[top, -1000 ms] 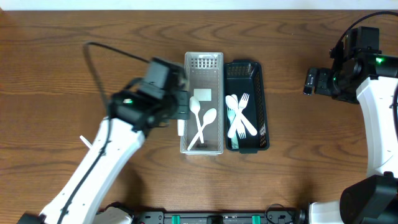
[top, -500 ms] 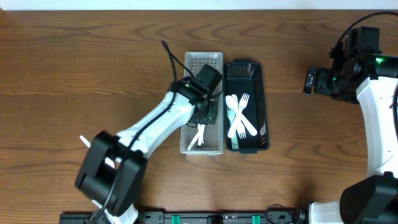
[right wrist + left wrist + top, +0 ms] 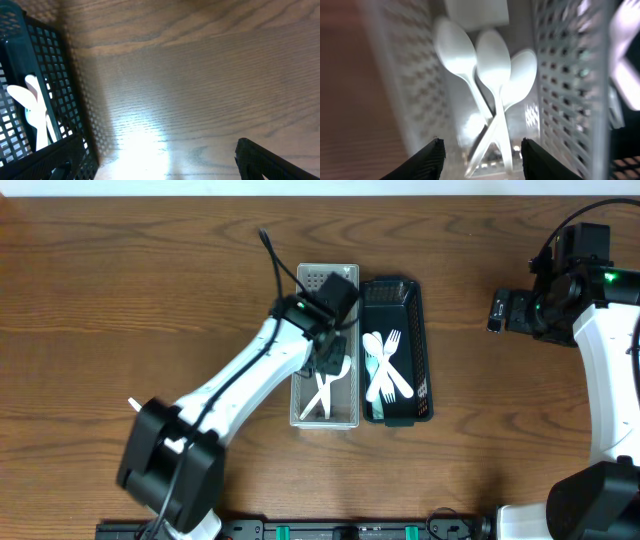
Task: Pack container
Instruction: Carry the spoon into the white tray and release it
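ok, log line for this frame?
left claw: open above white basket | spoons: three inside it | right claw: open, empty, over table | black basket: white cutlery inside

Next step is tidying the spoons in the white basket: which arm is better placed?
Left. Its pincer hangs right above the three spoons inside the white basket, jaws apart. The right pincer is open too, but far off past the black basket.

3 spoons [image 3: 492,62] glossy wht plastic; tray [image 3: 560,80] perforated plastic; table [image 3: 120,270] matt wood.
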